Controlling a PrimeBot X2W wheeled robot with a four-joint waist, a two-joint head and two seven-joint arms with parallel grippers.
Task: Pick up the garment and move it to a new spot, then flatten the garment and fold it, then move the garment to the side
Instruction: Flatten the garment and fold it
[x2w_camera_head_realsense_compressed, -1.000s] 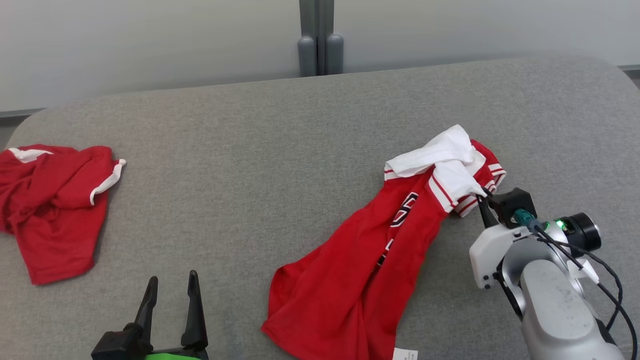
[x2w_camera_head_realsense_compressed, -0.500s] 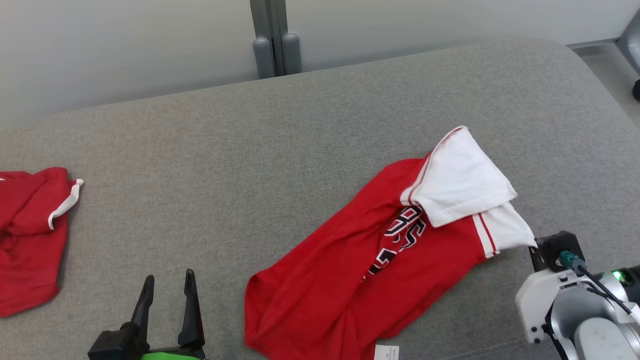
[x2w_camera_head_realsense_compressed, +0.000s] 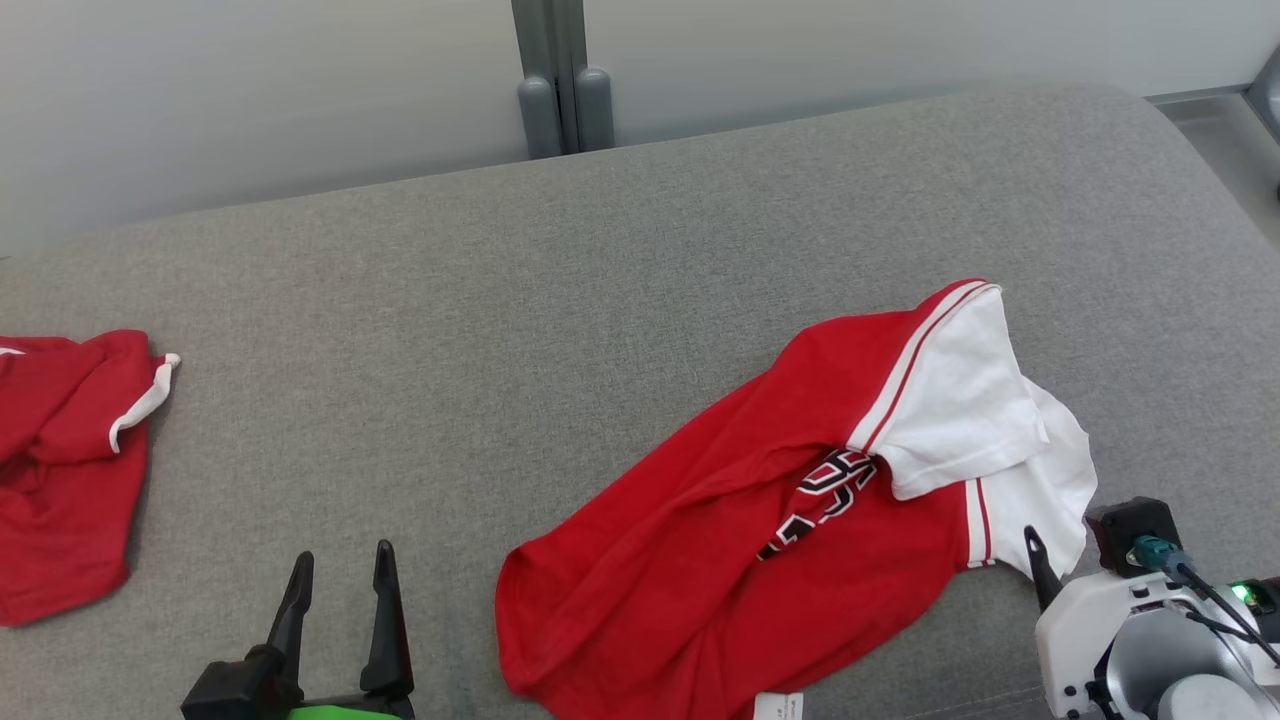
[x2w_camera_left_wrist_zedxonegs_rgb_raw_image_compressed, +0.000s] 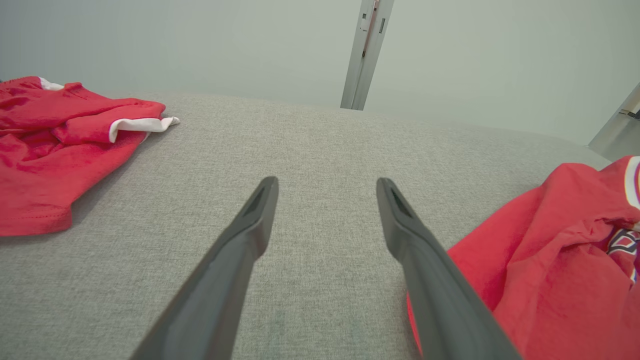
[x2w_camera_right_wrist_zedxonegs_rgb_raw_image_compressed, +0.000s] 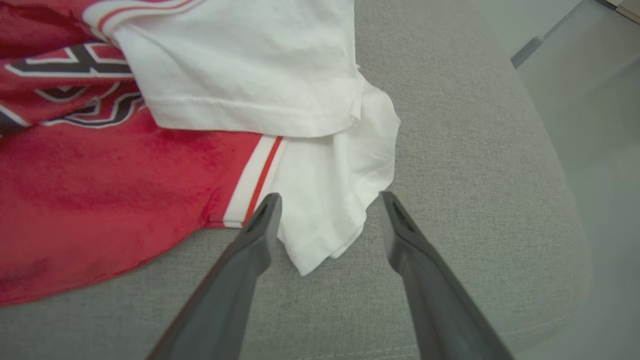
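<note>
Head view: the garment (x2w_camera_head_realsense_compressed: 700, 570), red with white sleeves, lies rumpled on the grey surface (x2w_camera_head_realsense_compressed: 500, 330), right of centre, its hem toward the near edge. A small white label (x2w_camera_head_realsense_compressed: 778, 706) shows at the hem. A second red garment (x2w_camera_head_realsense_compressed: 60, 470) sits far left, well apart. The left gripper (x2w_camera_head_realsense_compressed: 344, 555) is at lower left over bare fabric, fingers apart and holding nothing. The right gripper (x2w_camera_head_realsense_compressed: 1070, 560) is at lower right, just beside the white sleeve (x2w_camera_head_realsense_compressed: 1040, 490); one dark finger is visible and the other is hidden.

Left wrist view: the left gripper (x2w_camera_left_wrist_zedxonegs_rgb_raw_image_compressed: 325, 185) has its fingers spread wide, with bare grey surface between them. The garment's red body (x2w_camera_left_wrist_zedxonegs_rgb_raw_image_compressed: 540, 260) is at right and the second red garment (x2w_camera_left_wrist_zedxonegs_rgb_raw_image_compressed: 55, 145) at left.

Right wrist view: the right gripper (x2w_camera_right_wrist_zedxonegs_rgb_raw_image_compressed: 330, 197) has its fingers parted and not clamped. The white sleeve's corner (x2w_camera_right_wrist_zedxonegs_rgb_raw_image_compressed: 320, 235) lies flat between the tips. Whether either finger touches the cloth, I cannot tell. Black-and-white lettering (x2w_camera_right_wrist_zedxonegs_rgb_raw_image_compressed: 75, 90) is at upper left.
</note>
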